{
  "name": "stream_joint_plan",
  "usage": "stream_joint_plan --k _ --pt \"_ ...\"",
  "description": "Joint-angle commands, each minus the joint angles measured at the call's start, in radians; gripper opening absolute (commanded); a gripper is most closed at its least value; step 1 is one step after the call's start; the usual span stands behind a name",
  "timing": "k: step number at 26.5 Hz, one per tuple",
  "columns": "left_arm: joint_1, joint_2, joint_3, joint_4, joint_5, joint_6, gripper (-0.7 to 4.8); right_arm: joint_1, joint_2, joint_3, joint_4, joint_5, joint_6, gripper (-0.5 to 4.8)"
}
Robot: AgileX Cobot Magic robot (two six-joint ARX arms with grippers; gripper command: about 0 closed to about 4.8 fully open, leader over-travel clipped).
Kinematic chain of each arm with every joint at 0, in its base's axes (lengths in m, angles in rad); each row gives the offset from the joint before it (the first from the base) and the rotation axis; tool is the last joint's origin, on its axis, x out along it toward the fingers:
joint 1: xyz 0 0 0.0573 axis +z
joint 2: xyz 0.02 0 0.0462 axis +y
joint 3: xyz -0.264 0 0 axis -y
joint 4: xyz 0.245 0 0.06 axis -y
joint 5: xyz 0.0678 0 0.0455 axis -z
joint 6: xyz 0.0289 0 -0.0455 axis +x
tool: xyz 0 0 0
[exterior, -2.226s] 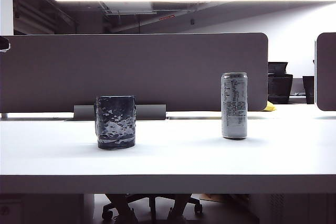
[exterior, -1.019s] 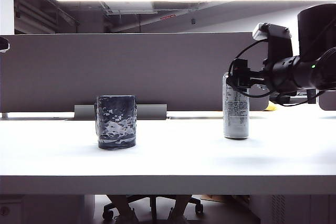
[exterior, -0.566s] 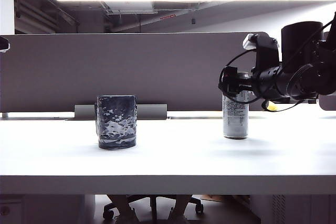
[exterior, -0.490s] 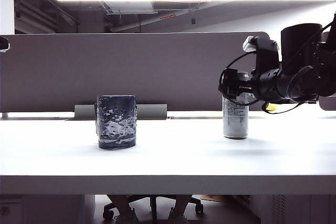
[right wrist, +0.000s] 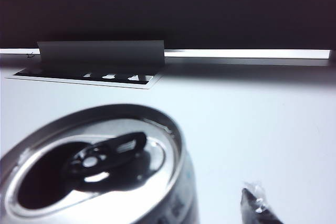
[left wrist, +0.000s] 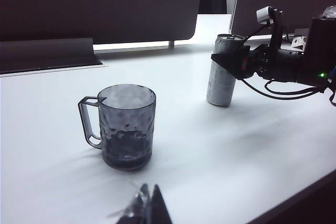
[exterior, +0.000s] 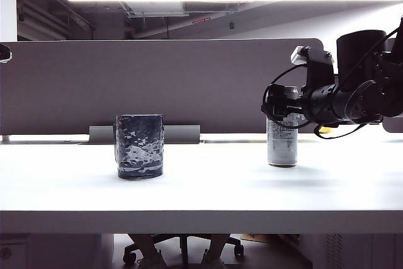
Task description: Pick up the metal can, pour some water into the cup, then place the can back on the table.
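Note:
The tall silver metal can (exterior: 281, 144) stands upright on the white table (exterior: 201, 187), right of centre. My right gripper (exterior: 276, 106) reaches in level from the right, open, its jaws straddling the can's upper part. In the right wrist view the opened can top (right wrist: 94, 166) fills the near field, and one fingertip (right wrist: 256, 203) stands clear of its side. The dark dimpled cup (exterior: 138, 146) stands on the left; its handle (left wrist: 86, 121) shows in the left wrist view. My left gripper (left wrist: 149, 207) hovers shut, short of the cup. No water shows.
A grey partition (exterior: 157, 86) backs the table, with a grey folded flap (exterior: 179, 133) at its foot behind the cup. A second panel (exterior: 391, 86) stands at far right. A chair base (exterior: 182, 247) sits under the table.
My right arm has come in from the right, sunk and slid left until its open jaws reach the can's top. Can and cup have not moved.

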Motion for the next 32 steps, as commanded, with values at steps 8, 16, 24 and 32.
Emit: stream_joint_plan --k 8,16,24,32 --pt "0.002 0.001 0.001 0.01 0.0 0.001 -0.05 0.001 -0.003 0.002 0.014 -0.006 0.008 4.18" --pt "0.002 0.001 0.001 0.01 0.0 0.001 -0.05 0.001 -0.003 0.002 0.015 -0.032 0.008 3.49" --pt "0.002 0.001 0.001 0.01 0.0 0.001 -0.05 0.001 -0.003 0.002 0.018 -0.044 0.008 2.38" --pt "0.002 0.001 0.001 0.01 0.0 0.001 -0.05 0.005 -0.003 0.002 0.03 -0.052 0.008 2.38"
